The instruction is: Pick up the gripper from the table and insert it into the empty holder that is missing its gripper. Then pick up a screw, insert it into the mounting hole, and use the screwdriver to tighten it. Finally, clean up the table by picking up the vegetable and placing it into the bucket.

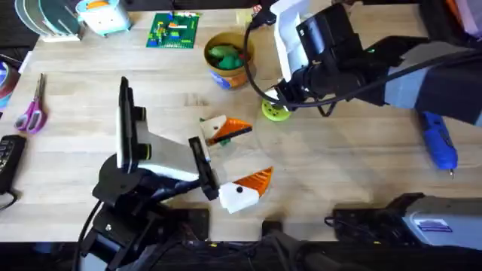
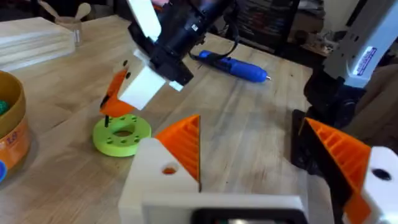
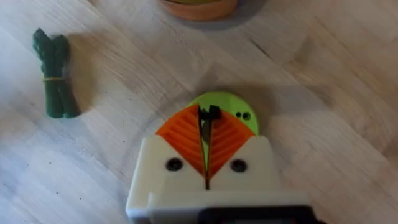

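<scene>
My left gripper (image 1: 260,150) (image 2: 252,124) stands open, and both of its white blocks carry an orange ribbed gripper pad (image 2: 183,143). One holder block (image 2: 149,186) has a side mounting hole (image 2: 168,169) with orange showing through it. My right gripper (image 3: 208,118) (image 2: 112,109) (image 1: 273,102) is shut on a small dark screw (image 3: 209,114) right over a lime-green disc (image 3: 239,109). The dark-green vegetable (image 3: 56,74) (image 1: 221,138) lies on the table by the left gripper's far finger. The bucket (image 1: 228,56) (image 2: 12,134) stands behind it. The blue screwdriver (image 1: 439,139) (image 2: 233,65) lies at the right.
Purple scissors (image 1: 32,109) and a black remote (image 1: 9,154) lie at the left edge. A green brick plate (image 1: 173,30) and a light-blue holder (image 1: 102,16) sit along the back. The bucket holds something green (image 1: 224,54). Bare wood lies between the disc and the screwdriver.
</scene>
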`<state>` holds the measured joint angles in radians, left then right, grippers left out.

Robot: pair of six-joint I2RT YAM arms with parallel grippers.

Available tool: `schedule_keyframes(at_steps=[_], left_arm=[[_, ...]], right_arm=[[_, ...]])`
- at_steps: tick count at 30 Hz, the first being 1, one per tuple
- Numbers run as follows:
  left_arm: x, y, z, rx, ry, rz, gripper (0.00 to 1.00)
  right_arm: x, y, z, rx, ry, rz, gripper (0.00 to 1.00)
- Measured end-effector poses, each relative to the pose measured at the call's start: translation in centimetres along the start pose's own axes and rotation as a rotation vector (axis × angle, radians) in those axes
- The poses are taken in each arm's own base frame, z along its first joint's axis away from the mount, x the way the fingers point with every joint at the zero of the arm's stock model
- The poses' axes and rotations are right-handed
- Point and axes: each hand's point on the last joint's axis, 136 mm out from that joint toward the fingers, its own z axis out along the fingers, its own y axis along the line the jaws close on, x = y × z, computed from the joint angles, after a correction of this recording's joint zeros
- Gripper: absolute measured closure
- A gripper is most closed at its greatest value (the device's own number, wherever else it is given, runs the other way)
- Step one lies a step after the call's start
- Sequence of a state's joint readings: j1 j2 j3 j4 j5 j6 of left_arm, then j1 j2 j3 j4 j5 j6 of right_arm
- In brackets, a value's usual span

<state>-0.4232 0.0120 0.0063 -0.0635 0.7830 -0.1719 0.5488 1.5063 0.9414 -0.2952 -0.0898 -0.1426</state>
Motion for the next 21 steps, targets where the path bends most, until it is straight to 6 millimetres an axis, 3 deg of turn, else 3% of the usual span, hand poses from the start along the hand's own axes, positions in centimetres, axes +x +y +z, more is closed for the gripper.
schedule_keyframes(at_steps=[5,9,10,14,21], left_arm=[[0.0,0.0,0.0,0.0,0.0,0.0,0.008],[0.0,0.0,0.0,0.0,0.0,0.0,0.008],[0.0,0.0,0.0,0.0,0.0,0.0,0.008],[0.0,0.0,0.0,0.001,0.0,0.0,0.008],[0.0,-0.1,0.0,0.003,0.001,0.0,0.008]], right_arm=[[0.9,0.2,-0.6,-0.009,0.065,0.008,0.995],[0.8,0.4,-2.3,-0.019,0.131,0.016,0.995],[-0.6,0.5,-4.3,-0.022,0.15,0.018,0.995],[-3.4,1.3,-7.5,-0.029,0.136,-0.004,0.995],[-7.8,6.1,-12.5,-0.091,0.064,-0.119,0.995]])
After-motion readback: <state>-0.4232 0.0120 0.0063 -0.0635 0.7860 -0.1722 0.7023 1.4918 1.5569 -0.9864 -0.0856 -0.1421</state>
